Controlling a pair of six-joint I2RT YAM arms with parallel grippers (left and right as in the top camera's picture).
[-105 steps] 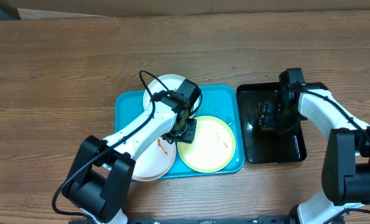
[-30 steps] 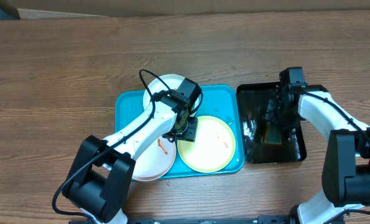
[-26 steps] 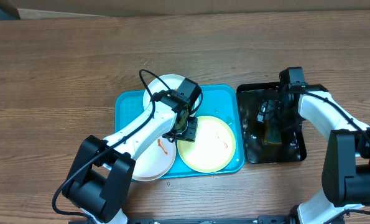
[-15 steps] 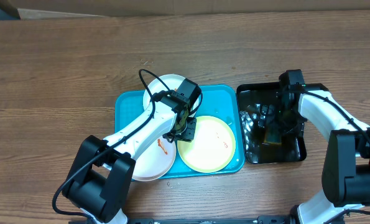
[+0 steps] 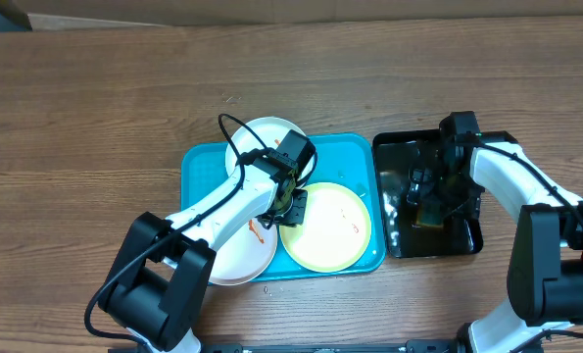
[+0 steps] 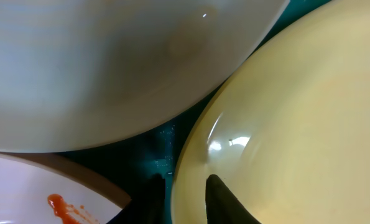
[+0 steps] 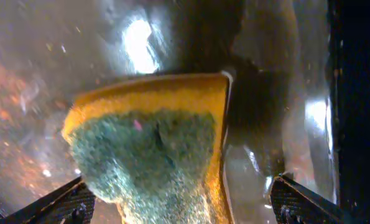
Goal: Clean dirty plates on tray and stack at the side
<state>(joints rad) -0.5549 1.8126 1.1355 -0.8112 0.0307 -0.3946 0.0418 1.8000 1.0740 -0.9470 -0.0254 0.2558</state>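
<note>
Three dirty plates [image 5: 237, 250] lie on the tray [image 5: 195, 167]; left gripper [image 6: 183, 199] straddles the yellow-green plate [image 5: 335, 230] rim, clamping not confirmable; the rim should seat deep before lifting; right gripper [image 7: 185, 204] stands wide apart over the sponge [image 7: 153, 143], which should be centred before closing.

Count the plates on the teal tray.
3: rear white plate at the back of the tray, front-left white plate, smeared red, yellow-green plate front right. Another could hide underneath.
</note>
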